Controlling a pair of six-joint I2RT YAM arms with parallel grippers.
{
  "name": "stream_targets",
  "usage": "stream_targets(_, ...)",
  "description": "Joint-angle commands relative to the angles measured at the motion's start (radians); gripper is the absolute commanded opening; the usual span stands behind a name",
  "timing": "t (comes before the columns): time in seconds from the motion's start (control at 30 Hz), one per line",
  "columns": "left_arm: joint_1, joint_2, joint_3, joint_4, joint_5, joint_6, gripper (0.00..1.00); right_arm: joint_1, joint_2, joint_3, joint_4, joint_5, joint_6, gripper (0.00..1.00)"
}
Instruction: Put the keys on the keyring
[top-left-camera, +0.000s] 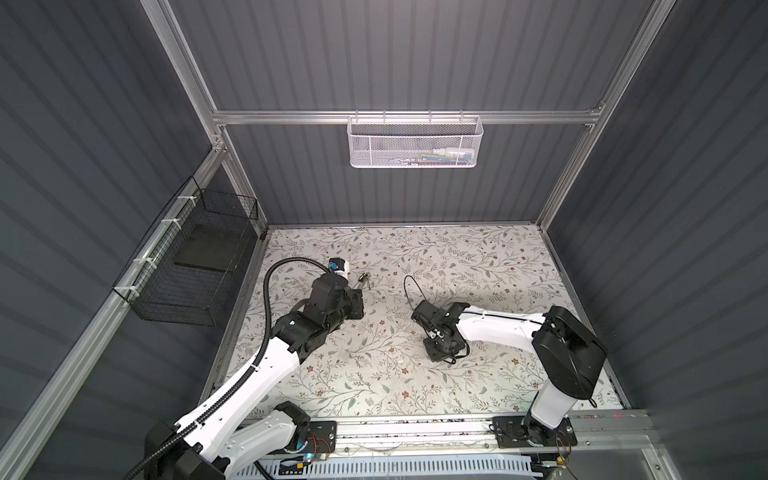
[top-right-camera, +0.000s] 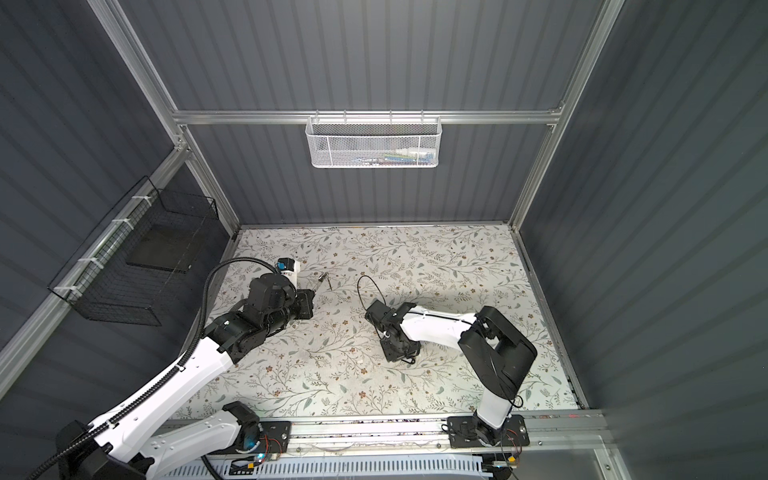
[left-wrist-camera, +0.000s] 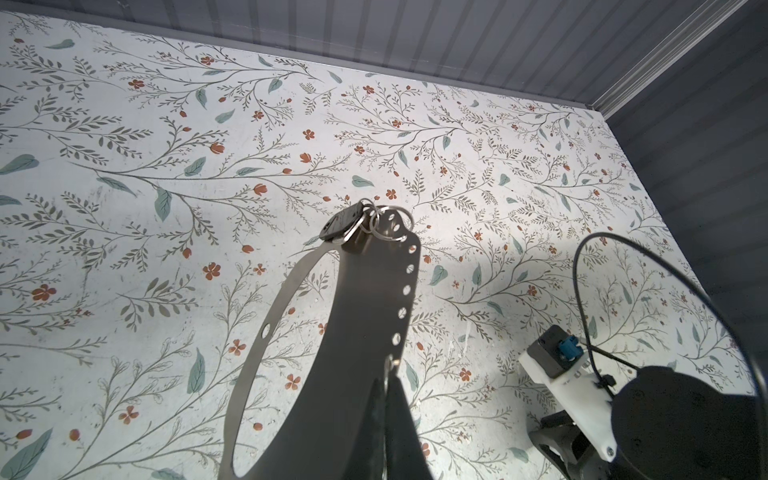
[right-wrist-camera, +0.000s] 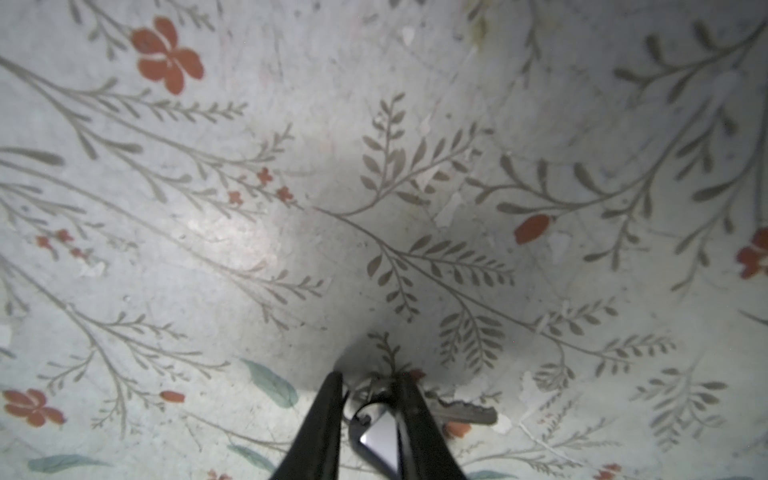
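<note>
My left gripper (left-wrist-camera: 386, 399) clamps the keyring (left-wrist-camera: 365, 316); my right gripper (right-wrist-camera: 370, 390), narrow round a key (right-wrist-camera: 380, 436), may pinch off-centre and flick it.

Soft overhead light, blurred right-wrist close-up

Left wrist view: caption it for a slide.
Left fingers pinch the keyring's rim; one key sits on split rings at its opposite end.

Table (left-wrist-camera: 124, 257) was pale, patterned with grey-green sprigs and rust-red flowers. Keyring (left-wrist-camera: 365, 316) was plain grey — holes dotted its rim. Key tag (right-wrist-camera: 374, 434) was black, window white.
</note>
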Motion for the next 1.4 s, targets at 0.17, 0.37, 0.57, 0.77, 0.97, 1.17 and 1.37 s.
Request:
stream_targets(0.17,0.004,-0.020,-0.010,0.027,-0.007,0.007,0.00,0.002,-0.058,-0.039,-0.021,0.047,0.035,0.17)
stream_targets(0.37,0.005,-0.017,-0.010,0.029,0.000,0.003,0.00,-0.001,-0.057,-0.033,-0.026,0.046,0.030,0.17)
stream_targets(0.57,0.004,-0.023,-0.016,0.026,-0.004,0.002,0.00,-0.001,-0.059,-0.014,-0.029,0.006,0.026,0.19)
stream_targets(0.77,0.004,-0.026,-0.019,0.029,-0.002,0.004,0.00,-0.006,-0.031,-0.018,-0.025,-0.016,0.023,0.16)
stream_targets(0.97,0.004,-0.029,-0.018,0.023,-0.003,0.006,0.00,-0.014,-0.035,-0.017,-0.018,-0.008,0.020,0.10)
stream_targets(1.17,0.004,-0.032,-0.019,0.020,-0.003,0.006,0.00,-0.024,-0.038,-0.023,-0.014,-0.011,0.012,0.04)
stream_targets(1.37,0.004,-0.025,-0.014,0.020,-0.002,0.007,0.00,-0.027,-0.087,-0.037,-0.004,-0.003,0.012,0.00)
